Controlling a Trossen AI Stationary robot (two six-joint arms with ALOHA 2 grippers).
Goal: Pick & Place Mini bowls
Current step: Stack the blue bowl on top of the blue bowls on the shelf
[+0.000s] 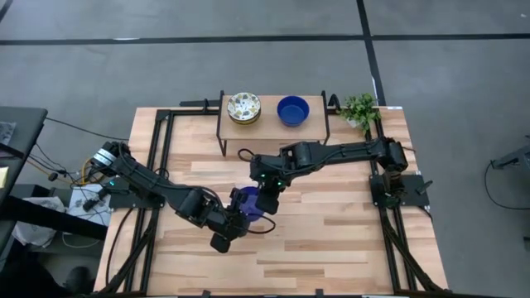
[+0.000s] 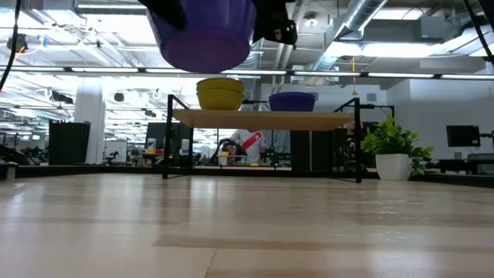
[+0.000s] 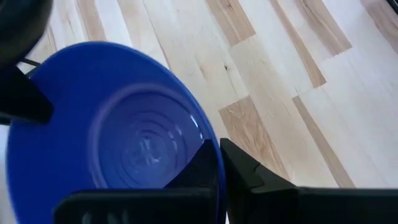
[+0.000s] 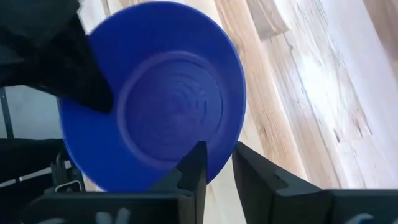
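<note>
A glossy cobalt blue mini bowl (image 1: 248,201) hangs in the air over the middle of the table, high above the wood in the low view (image 2: 204,35). My left gripper (image 3: 219,149) is shut on its rim from the near-left side. My right gripper (image 4: 219,149) is closing on the rim from the far-right side. Farther back, a raised wooden shelf (image 1: 273,128) carries white floral bowls (image 1: 243,107) and another blue bowl (image 1: 292,110), each resting on its base. My left gripper pinches the bowl's rim (image 3: 213,134), one finger (image 3: 196,168) inside the bowl and one (image 3: 252,171) outside. It comes slanting from the table's near-left. The bowl is lifted clear, opening upward. My right gripper is closing on the bowl's rim (image 4: 231,140) on the opposite side, one finger (image 4: 193,168) inside and one (image 4: 258,174) outside. It reaches in from the far-right. The bowl hangs clear of the table between both grippers.
A small green potted plant (image 1: 360,108) stands at the far right corner beside the shelf. Black frame rails (image 1: 157,157) run along the left and right sides of the table. Bare wood (image 1: 331,240) lies under and in front of the held bowl.
</note>
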